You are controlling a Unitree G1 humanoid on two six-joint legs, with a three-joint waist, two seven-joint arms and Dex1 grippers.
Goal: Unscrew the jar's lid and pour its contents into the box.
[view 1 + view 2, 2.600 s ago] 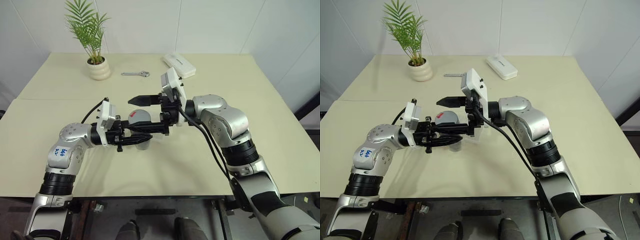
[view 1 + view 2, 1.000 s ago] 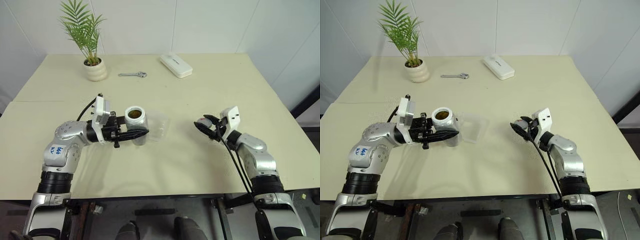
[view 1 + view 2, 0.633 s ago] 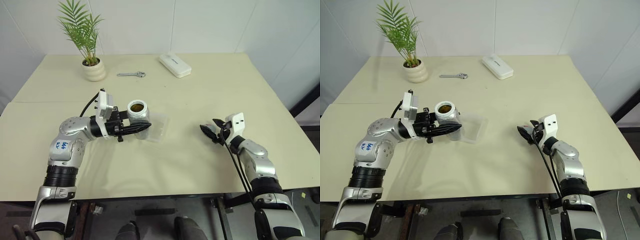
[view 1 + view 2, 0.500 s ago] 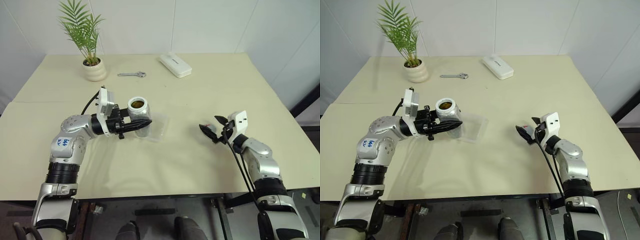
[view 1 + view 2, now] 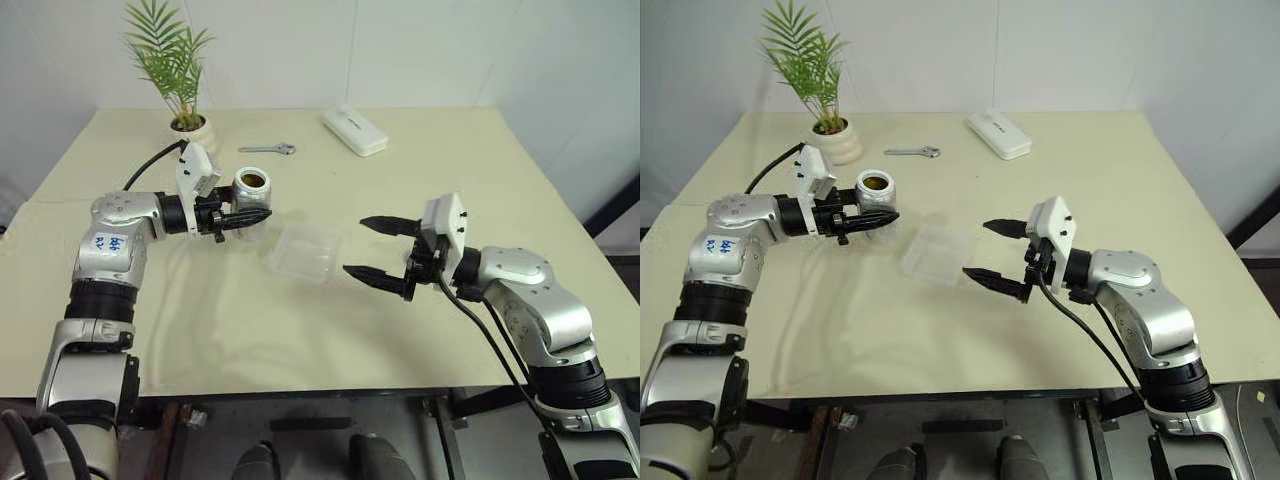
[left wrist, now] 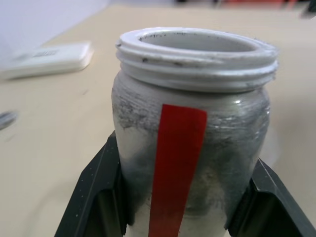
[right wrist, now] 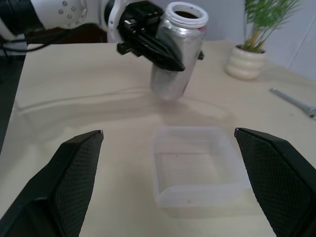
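My left claw [image 5: 255, 214] is clamped on the jar [image 5: 250, 190], a cylinder with a cloudy grey wall, a red strip and a white threaded rim. I hold it upright and uncapped above the counter [image 5: 400, 170], toward the left edge; brown contents [image 5: 876, 182] show in its mouth. My right claw [image 5: 380, 248] stands wide open and empty, its textured black fingers spread. The box [image 5: 304, 251], a shallow translucent square tray with rounded corners, lies mid-counter between both claws.
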